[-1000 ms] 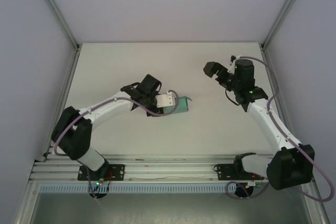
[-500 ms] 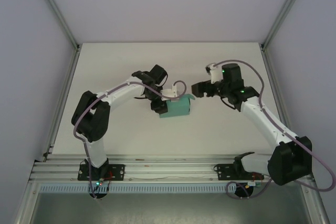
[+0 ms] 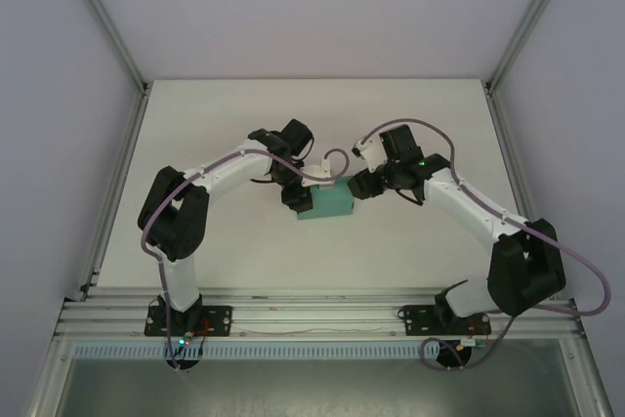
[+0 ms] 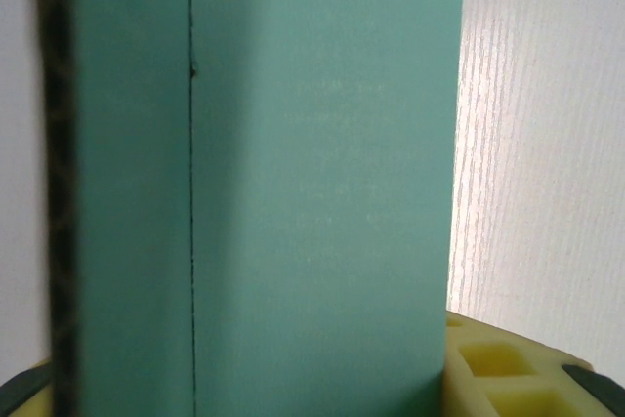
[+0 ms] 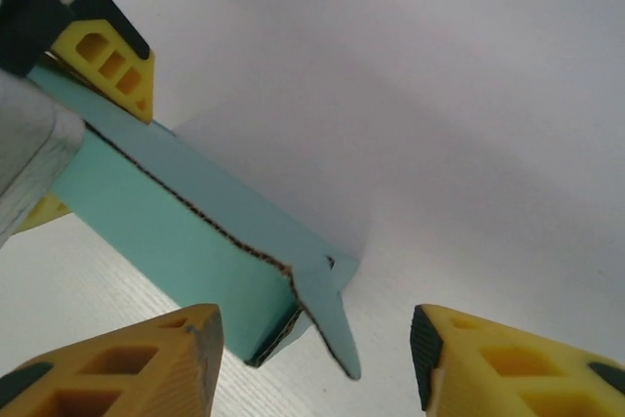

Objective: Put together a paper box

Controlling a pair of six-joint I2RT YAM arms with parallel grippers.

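The paper box (image 3: 329,204) is a teal-green flat rectangular box at mid table. My left gripper (image 3: 298,196) is shut on its left end. In the left wrist view the teal card (image 4: 312,192) runs between the yellow fingertips (image 4: 488,363). My right gripper (image 3: 359,186) is at the box's right end. In the right wrist view its yellow fingers (image 5: 146,358) stand apart on either side of that end (image 5: 166,212). A small loose flap (image 5: 327,324) sticks out between them, touching neither. The left gripper's yellow finger (image 5: 107,61) presses on the box's left end.
The white table (image 3: 244,124) is walled in by white panels with aluminium posts (image 3: 103,21) at the back corners. A metal rail (image 3: 322,314) with both arm bases runs along the near edge.
My right gripper has swung left and down to the box's right end, its jaws narrowing. The left arm kept the box in about the same place, then held still.
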